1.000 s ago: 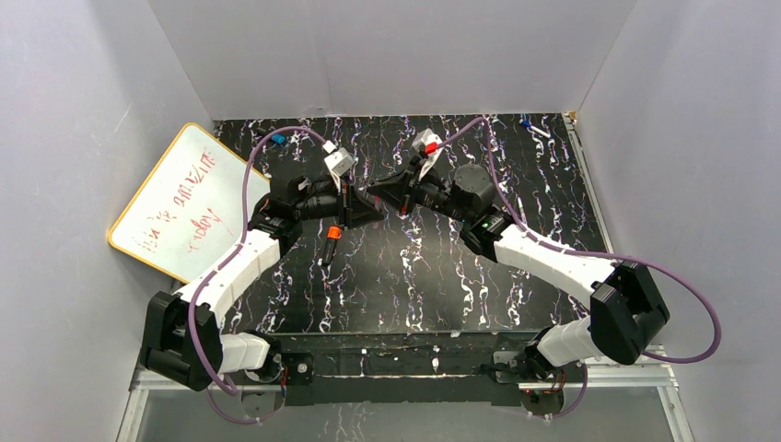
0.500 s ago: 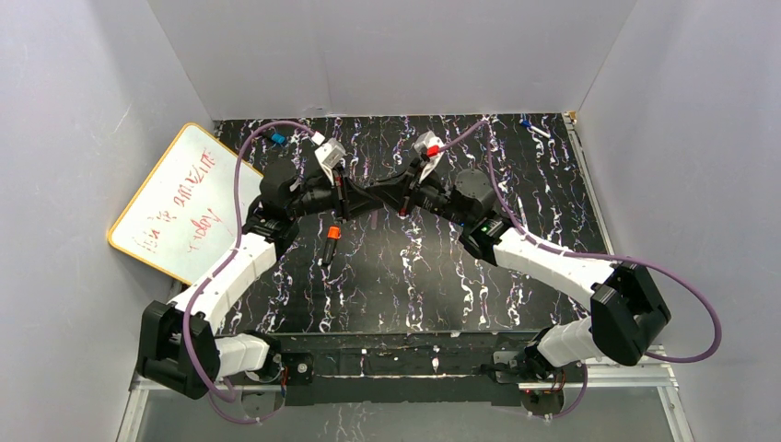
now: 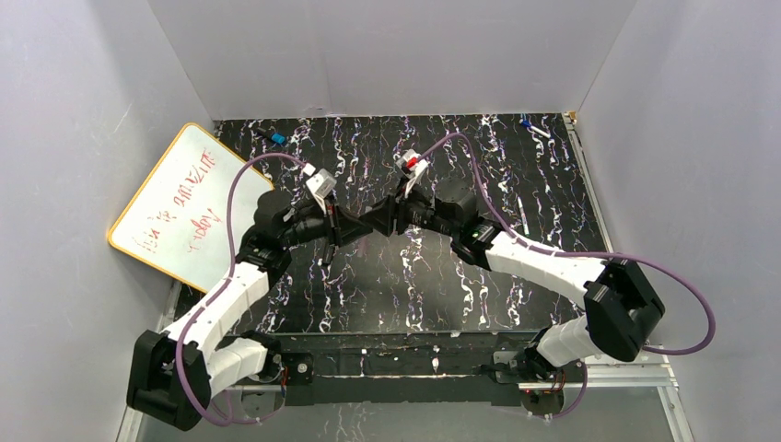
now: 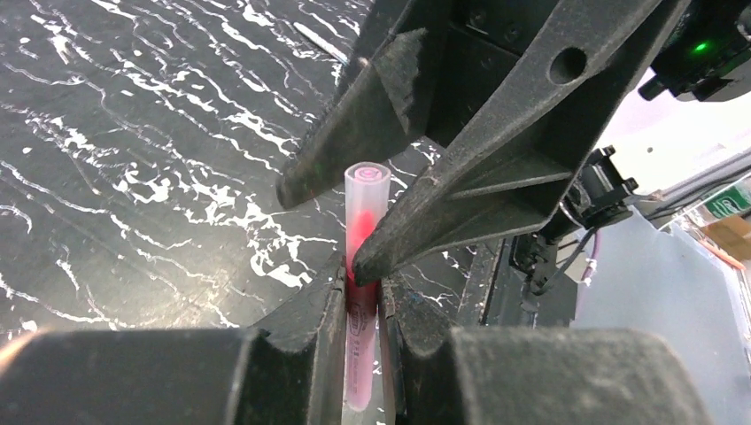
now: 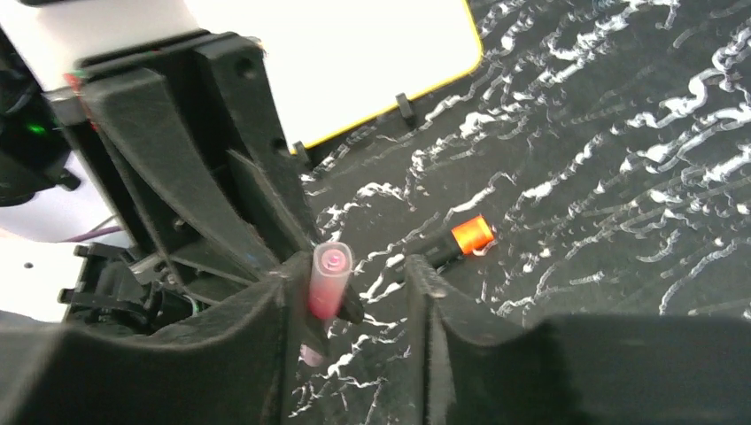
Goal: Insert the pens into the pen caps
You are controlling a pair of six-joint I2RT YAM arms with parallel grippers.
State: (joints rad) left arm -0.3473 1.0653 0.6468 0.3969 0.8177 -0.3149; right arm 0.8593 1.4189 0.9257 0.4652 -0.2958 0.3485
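A: Where is the pink pen (image 4: 361, 354) to be found?

B: It is held clear of the bench (image 3: 414, 285), over its middle, about midway between the left and right edges; it is clamped on its barrel by the left gripper (image 4: 361, 288), whose jaws are pressed tight against it; its free end is covered by a pale see-through pen cap (image 4: 367, 190) with pink showing inside, and this end is pointed at the far wall; whether the cap is pushed fully home cannot be told.

A: And how is the right gripper (image 5: 350, 276) set?

B: It is brought nose to nose with the left one; its jaws are parted to a middling gap and placed on either side of the capped end; from the right wrist the cap is seen against one finger (image 5: 257, 328), with a clear gap left before the other; nothing is clamped by it.

A: What else is seen on the bench?

B: A black pen (image 5: 447, 248) with an orange end is laid flat on it, just short of the grippers, on the side of the left edge; a whiteboard (image 3: 184, 198) with a yellow rim is propped over that left edge, tilted against the wall; small blue items are seen by the far left corner (image 3: 277, 139) and the far right corner (image 3: 525, 121), too small to be identified.
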